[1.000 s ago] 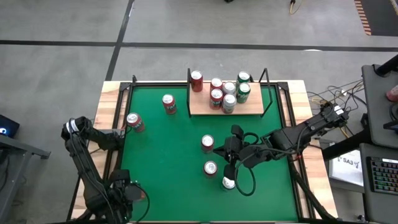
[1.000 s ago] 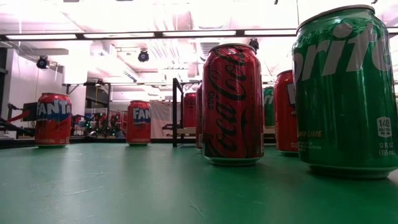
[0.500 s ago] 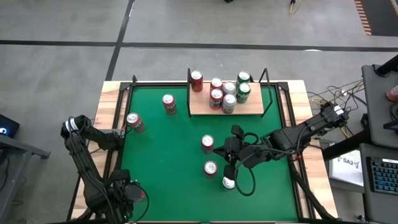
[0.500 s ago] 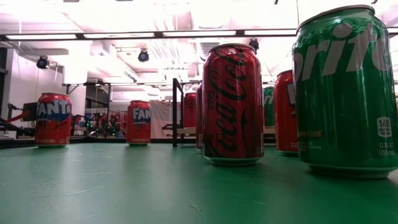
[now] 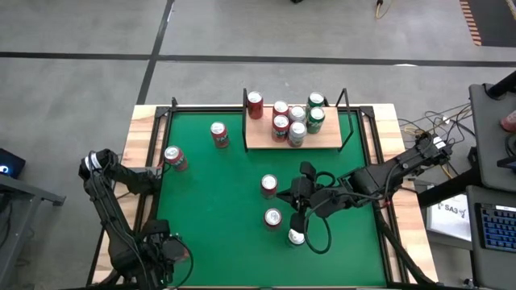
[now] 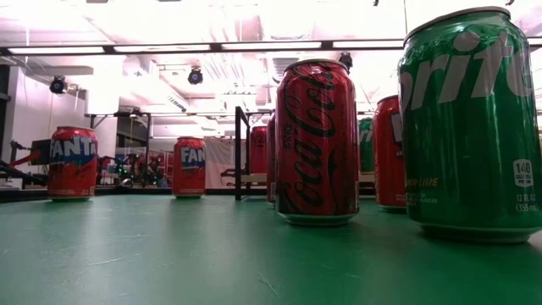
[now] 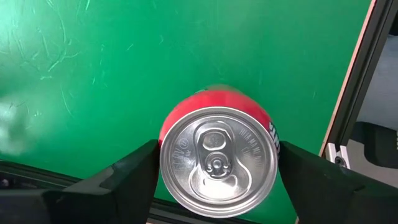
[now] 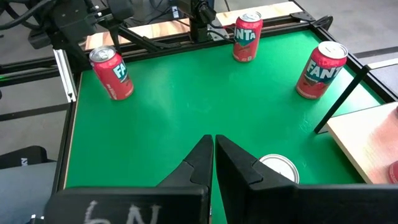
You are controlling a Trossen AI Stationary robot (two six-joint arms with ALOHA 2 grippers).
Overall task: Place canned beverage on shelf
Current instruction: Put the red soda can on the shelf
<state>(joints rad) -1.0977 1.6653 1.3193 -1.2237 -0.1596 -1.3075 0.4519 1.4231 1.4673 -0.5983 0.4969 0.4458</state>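
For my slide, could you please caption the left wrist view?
Left gripper straddling an upright red aluminium can on green felt.

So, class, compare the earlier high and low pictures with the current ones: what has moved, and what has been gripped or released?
Nothing visibly changed.

Beside the table — a keyboard (image 5: pixel 493 228) and loose cables (image 5: pixel 439 126).
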